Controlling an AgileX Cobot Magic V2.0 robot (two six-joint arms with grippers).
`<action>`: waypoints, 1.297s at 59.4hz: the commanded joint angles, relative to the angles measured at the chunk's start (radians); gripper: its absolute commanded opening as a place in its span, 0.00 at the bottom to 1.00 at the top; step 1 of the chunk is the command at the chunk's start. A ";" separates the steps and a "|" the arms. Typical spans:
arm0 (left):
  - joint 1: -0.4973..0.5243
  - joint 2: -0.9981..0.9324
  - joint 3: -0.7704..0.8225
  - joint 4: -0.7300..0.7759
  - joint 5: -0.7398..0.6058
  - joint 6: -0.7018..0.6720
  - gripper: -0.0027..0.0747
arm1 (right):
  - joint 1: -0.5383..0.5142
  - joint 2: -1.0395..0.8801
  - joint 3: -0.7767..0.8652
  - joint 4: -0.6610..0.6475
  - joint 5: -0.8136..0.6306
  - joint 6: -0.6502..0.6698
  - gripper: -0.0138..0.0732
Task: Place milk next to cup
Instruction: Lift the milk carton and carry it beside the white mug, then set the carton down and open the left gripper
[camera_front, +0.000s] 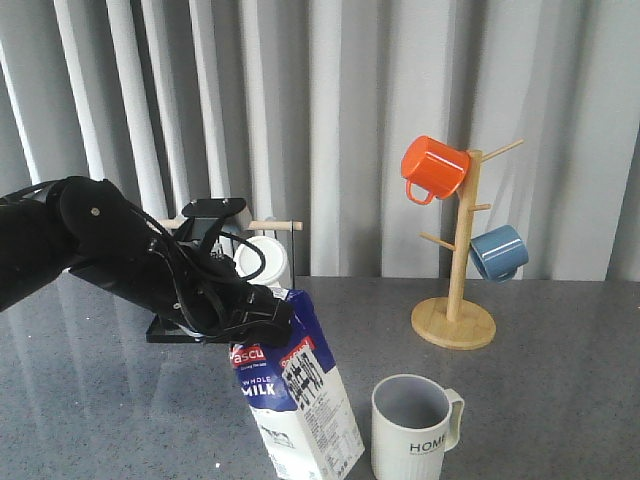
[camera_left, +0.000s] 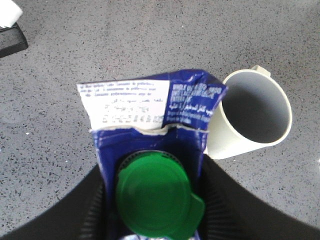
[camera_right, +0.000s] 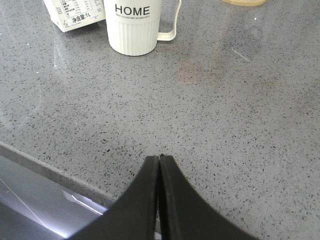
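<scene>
Gripping the milk (camera_front: 300, 400) at its top with my left hand (camera_front: 262, 312), I have it tilted just left of the cup (camera_front: 415, 430); my right hand (camera_right: 159, 162) is closed, empty.

Grey pleated curtain (camera_front: 340, 120) fills the back; grey speckled stone table (camera_front: 560, 400), glossy with soft reflections.

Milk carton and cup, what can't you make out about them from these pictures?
- Milk: base cut off by the front view's lower edge, so whether it's set down is unclear.
- Cup: bottom cropped there too.
- Left gripper: jaws hidden beside the carton.
</scene>
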 joint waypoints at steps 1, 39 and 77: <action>-0.005 -0.046 -0.032 -0.034 -0.035 -0.008 0.14 | -0.003 0.008 -0.026 0.000 -0.071 0.000 0.15; -0.005 -0.046 -0.032 -0.035 0.022 -0.007 0.79 | -0.003 0.008 -0.026 0.000 -0.071 0.000 0.15; -0.005 -0.113 -0.032 -0.034 0.098 0.037 0.80 | -0.003 0.008 -0.026 0.005 -0.071 0.000 0.15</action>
